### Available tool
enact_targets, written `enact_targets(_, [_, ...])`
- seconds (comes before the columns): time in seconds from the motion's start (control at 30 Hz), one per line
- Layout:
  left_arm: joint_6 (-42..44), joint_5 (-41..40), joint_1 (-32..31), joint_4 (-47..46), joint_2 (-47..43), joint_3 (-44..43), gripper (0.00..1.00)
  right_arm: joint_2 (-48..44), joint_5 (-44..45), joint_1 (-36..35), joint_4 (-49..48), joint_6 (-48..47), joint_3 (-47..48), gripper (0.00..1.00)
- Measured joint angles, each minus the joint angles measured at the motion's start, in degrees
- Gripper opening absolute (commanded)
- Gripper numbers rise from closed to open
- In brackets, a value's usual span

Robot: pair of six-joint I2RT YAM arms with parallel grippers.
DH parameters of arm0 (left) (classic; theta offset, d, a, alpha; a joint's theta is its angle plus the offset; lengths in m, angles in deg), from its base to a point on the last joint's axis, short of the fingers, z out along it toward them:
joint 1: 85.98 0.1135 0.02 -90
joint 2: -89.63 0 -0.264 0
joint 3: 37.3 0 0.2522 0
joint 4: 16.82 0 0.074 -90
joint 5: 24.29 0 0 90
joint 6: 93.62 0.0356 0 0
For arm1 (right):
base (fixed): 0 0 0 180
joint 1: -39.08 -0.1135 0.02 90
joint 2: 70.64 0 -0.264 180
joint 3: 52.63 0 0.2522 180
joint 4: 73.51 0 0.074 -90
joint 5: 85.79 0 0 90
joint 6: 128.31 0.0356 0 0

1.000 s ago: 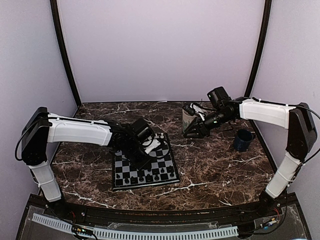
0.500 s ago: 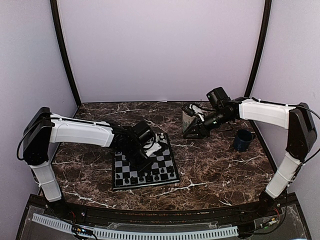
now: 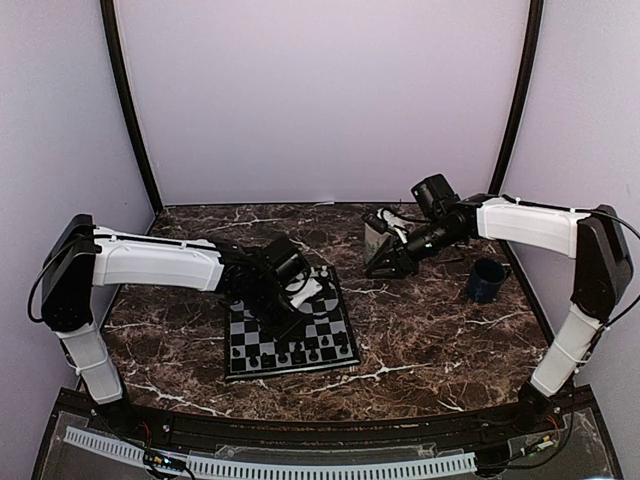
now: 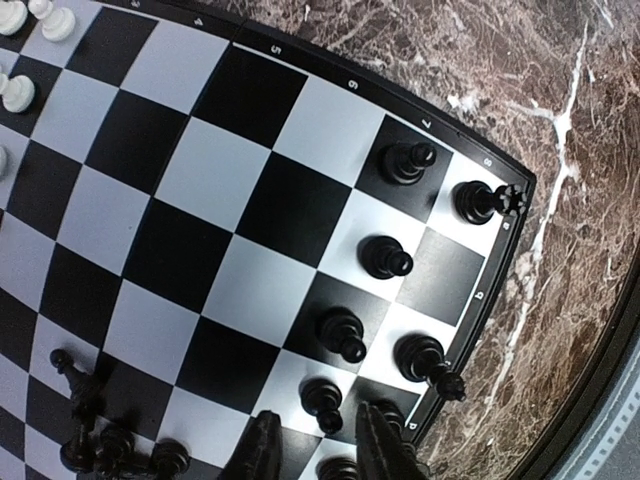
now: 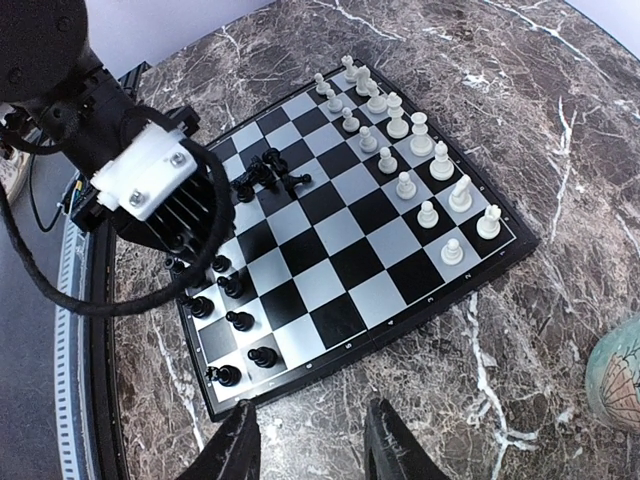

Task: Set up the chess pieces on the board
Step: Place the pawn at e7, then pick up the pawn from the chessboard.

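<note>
The board (image 3: 330, 322) lies slightly skewed on the marble tabletop (image 3: 450, 330) between lilac walls (image 3: 320, 100). Black pieces (image 4: 385, 257) stand upright along its near edge, white pieces (image 5: 400, 125) along the far. Left gripper (image 4: 318, 440), slightly parted, above it; right gripper (image 5: 312, 425), open and empty, beyond.

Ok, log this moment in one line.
left fingers: apart, low over black pieces' rows | right fingers: apart, empty, off board | white pieces: two full rows | black pieces: partly set, some toppled mid-board
</note>
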Motion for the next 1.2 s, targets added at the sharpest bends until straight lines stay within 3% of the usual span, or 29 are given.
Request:
enact_targets(0.23, [-3.37,-4.79,1.36,-0.66,-5.09,-0.13,0.30,0.59,0.00,-0.09,0.22,-0.15,0.52,0.37])
enact_targets(0.43, [-9.42,-9.68,6.82,-0.13,-5.20,-0.35,0.30,0.61,0.04,-0.31,0.22,-0.17,0.74,0.37])
enact_targets(1.2, [-19.91,-13.53,7.52,5.40,7.21,-8.22,0.27,0.92,0.20,-0.42,0.22,-0.59,0.76,0.36])
